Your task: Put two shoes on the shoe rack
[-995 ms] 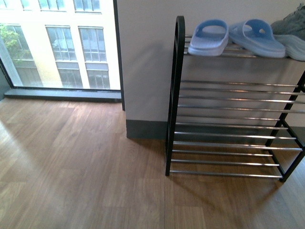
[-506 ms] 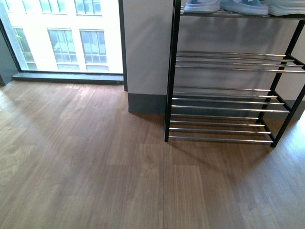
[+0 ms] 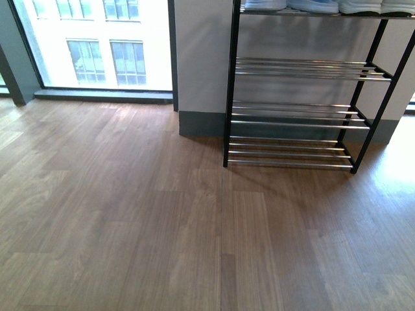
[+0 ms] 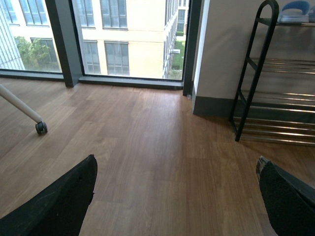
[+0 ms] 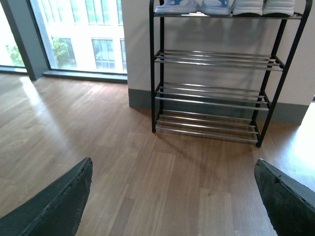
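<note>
Standing against the grey wall well beyond both grippers, the shoe rack [image 3: 295,97] is carrying on its top tier two white-soled shoes [image 5: 263,7] beside pale blue slippers [image 5: 197,6], only their soles showing at the frame edge. The left gripper [image 4: 177,196] and right gripper [image 5: 172,196] are hovering over the bare wood-plank floor [image 3: 162,220], each with dark fingers spread wide and holding nothing. The rack is showing a thin black frame with a rounded side top and shiny silver bars.
</note>
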Controlling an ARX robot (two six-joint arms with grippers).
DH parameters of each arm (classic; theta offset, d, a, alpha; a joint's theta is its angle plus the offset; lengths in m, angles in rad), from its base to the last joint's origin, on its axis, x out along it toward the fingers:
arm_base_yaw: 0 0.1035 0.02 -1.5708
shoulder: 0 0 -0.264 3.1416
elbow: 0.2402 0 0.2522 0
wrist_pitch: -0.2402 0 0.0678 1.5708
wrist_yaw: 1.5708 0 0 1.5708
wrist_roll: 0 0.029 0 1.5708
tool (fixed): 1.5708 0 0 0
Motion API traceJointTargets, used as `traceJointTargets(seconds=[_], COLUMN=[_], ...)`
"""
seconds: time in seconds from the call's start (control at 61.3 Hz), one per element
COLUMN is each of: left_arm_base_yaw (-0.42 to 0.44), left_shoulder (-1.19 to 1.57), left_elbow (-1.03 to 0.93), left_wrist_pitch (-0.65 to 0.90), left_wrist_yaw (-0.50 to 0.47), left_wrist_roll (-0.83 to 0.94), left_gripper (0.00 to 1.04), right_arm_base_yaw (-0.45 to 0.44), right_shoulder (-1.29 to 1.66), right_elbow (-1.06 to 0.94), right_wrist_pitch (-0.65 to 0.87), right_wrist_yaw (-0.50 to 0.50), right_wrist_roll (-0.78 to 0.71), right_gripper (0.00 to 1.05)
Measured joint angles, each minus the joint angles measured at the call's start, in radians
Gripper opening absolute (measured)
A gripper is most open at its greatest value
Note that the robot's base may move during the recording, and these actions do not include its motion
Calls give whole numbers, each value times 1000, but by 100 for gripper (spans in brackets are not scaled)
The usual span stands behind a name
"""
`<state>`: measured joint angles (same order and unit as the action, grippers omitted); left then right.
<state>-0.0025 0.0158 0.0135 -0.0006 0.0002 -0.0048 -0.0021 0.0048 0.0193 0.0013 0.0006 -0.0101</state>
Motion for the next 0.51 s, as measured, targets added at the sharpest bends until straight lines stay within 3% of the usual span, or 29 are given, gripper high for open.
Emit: traceJointTargets(seconds=[0.506], left_arm_base_yaw=[0], left_shoulder=[0], left_elbow=[0], left_wrist_pitch=[0], left_wrist_yaw=[0], left_wrist_roll=[0], left_gripper=[95], right_arm_base_yaw=[0], right_shoulder=[0], right_elbow=[0], right_wrist_pitch=[0], right_wrist_yaw=[0], right_wrist_roll=[0], right_gripper=[95])
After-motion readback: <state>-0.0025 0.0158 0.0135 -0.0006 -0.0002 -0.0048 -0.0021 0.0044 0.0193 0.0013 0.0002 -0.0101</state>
